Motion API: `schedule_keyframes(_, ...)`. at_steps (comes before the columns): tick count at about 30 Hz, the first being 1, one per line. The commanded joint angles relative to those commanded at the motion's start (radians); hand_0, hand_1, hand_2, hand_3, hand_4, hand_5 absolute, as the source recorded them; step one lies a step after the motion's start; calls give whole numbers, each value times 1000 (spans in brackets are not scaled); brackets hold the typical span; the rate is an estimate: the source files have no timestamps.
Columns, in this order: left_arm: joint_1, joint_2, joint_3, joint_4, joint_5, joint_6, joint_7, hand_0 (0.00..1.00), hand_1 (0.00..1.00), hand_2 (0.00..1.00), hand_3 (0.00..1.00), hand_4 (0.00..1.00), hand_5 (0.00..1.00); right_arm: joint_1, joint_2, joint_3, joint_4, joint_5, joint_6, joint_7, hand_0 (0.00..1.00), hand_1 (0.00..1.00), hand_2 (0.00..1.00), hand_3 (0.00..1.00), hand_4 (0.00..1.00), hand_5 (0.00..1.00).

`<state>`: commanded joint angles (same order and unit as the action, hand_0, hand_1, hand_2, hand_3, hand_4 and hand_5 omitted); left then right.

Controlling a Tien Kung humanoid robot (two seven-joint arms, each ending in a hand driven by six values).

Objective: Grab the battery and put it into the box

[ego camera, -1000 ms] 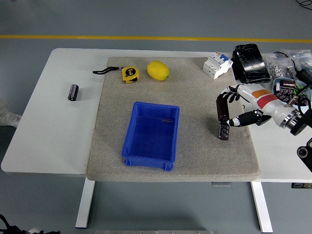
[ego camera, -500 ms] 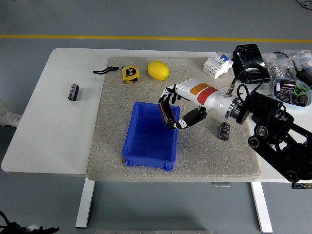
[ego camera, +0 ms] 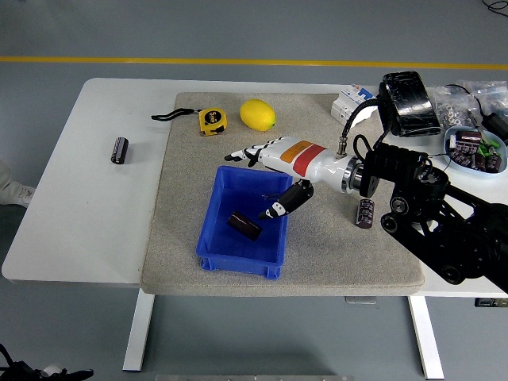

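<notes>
A dark cylindrical battery [ego camera: 245,225] lies on its side inside the blue box [ego camera: 213,240] on the grey mat. My right hand [ego camera: 262,182] hangs over the box's far right part, fingers spread and holding nothing. A second battery [ego camera: 365,213] stands on the mat to the right of the box. A third battery [ego camera: 119,150] lies on the white table at the far left. A bit of my left arm shows at the bottom left corner.
A yellow tape measure [ego camera: 210,121] and a lemon [ego camera: 257,114] lie at the mat's far edge. A white breaker [ego camera: 350,105], a black wrapped block [ego camera: 408,101] and a bowl of parts [ego camera: 475,148] crowd the back right.
My right hand carried the battery from the mat's right side over the box and let it go; the battery now lies in the box and the fingers have spread.
</notes>
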<state>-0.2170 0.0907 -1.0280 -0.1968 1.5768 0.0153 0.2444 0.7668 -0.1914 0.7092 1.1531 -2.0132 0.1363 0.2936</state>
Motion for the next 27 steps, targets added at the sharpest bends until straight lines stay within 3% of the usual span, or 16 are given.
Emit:
schedule_keyframes(4, 1, 0, 1, 0, 2, -1, 0, 541, 493, 577, 650, 670, 727, -21, -12, 58, -7, -15, 14, 0, 824, 822, 879, 956, 998, 249)
schedule_keyframes(5, 2, -1, 4, 1, -2, 1, -2, 539, 489, 574, 650, 668, 726, -39, -21, 88, -2, -26, 21, -2, 768, 750, 799, 870, 998, 251)
schedule_keyframes(10, 4, -2, -3, 5, -8, 8, -10, 539, 489, 574, 650, 668, 726, -153, -73, 261, 59, -95, 41, -34, 768, 750, 799, 870, 998, 251)
schedule_keyframes(11, 3, -2, -2, 6, -11, 9, -12, 535, 487, 569, 645, 656, 714, -177, -82, 296, 69, -98, 44, -40, 679, 671, 727, 803, 998, 245)
schedule_keyframes(16, 2, -4, -11, 9, -6, 12, -16, 535, 487, 569, 645, 656, 714, -289, -125, 436, 82, -115, 46, -51, 679, 671, 727, 803, 998, 245)
schedule_keyframes(17, 1, -5, -15, 10, -2, 12, -16, 534, 484, 569, 645, 654, 712, -307, -127, 455, 72, -117, 45, -50, 734, 659, 708, 787, 998, 245)
schedule_keyframes(21, 3, -8, -32, 11, 16, 11, -15, 534, 484, 569, 645, 654, 712, -353, -124, 488, 37, -122, 33, -44, 734, 659, 708, 787, 998, 245)
schedule_keyframes(27, 4, -10, -34, 11, 22, 10, -13, 535, 484, 573, 645, 653, 711, -381, -112, 464, -12, -106, -2, -36, 766, 674, 719, 788, 998, 247)
